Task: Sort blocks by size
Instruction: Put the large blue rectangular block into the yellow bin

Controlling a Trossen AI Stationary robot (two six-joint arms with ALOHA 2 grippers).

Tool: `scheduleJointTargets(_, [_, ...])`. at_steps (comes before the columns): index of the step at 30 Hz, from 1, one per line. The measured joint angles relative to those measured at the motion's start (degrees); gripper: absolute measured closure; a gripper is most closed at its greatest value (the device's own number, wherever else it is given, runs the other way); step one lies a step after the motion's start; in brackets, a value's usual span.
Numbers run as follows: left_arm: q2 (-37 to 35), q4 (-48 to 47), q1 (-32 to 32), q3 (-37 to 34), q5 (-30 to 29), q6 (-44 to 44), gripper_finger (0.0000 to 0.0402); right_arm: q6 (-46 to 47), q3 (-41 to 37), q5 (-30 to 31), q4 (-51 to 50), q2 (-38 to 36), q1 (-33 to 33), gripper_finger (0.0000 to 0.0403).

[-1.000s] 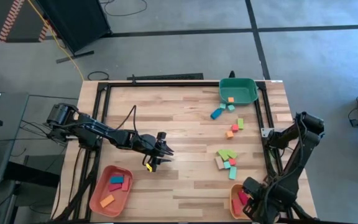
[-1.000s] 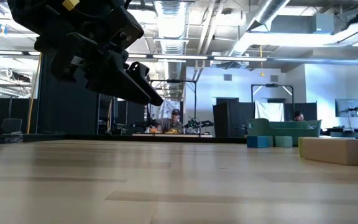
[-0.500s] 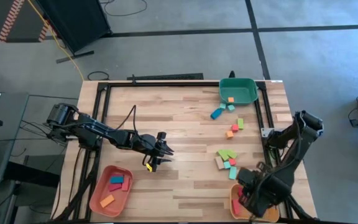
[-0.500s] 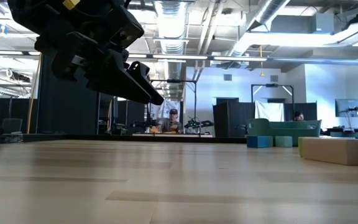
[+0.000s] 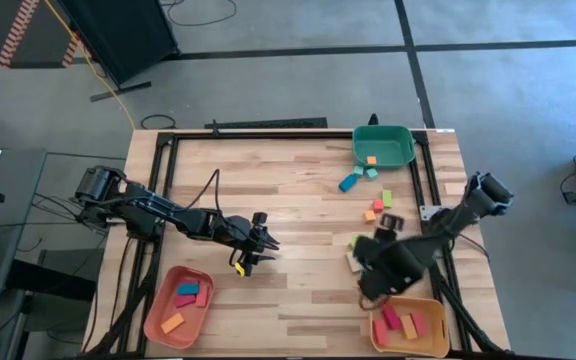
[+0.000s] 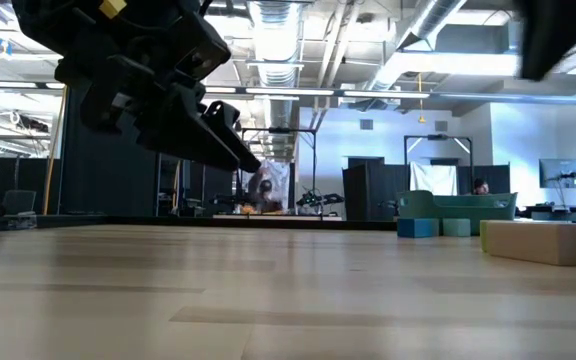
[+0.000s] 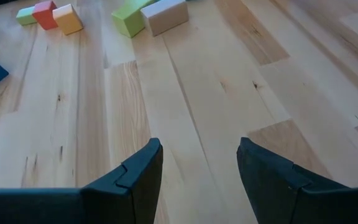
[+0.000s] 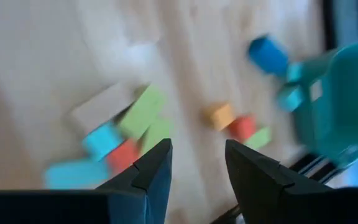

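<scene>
the left pincer point(image 5: 265, 247) is hovering over the bare middle of the tabletop point(image 5: 298, 190), its fingers point(image 7: 138, 177) standing apart with nothing between them. wide open wood is lying all around it, up to the black frame at the tabletop's far edge.

the right pincer point(image 5: 368, 283) is hanging over the right part of the tabletop, just beside a cluster of blocks point(image 5: 365, 256), near the orange tray point(image 5: 436, 327) at the near right corner. its fingers point(image 8: 148, 171) are apart and holding nothing.

more blocks are lying between this cluster and the green tray point(image 5: 383, 144) at the far right corner, close to the right edge. other blocks are sitting in the green tray, in the orange tray and in the salmon tray point(image 5: 176, 305) at the near left corner.
</scene>
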Motion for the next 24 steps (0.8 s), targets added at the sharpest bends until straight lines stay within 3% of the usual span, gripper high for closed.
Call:
scheduleJointTargets(11, [0.0, -0.5, 0.0, 0.0, 0.0, 0.1, 0.0204, -28.2, -2.8, 1.4, 13.1, 0.0, -15.6, 0.0227])
scheduleJointTargets(24, [0.0, -1.7, 0.0, 0.0, 0.0, 0.5, 0.0204, -50.4, -15.8, -7.7, 26.8, 0.0, -33.3, 0.0227])
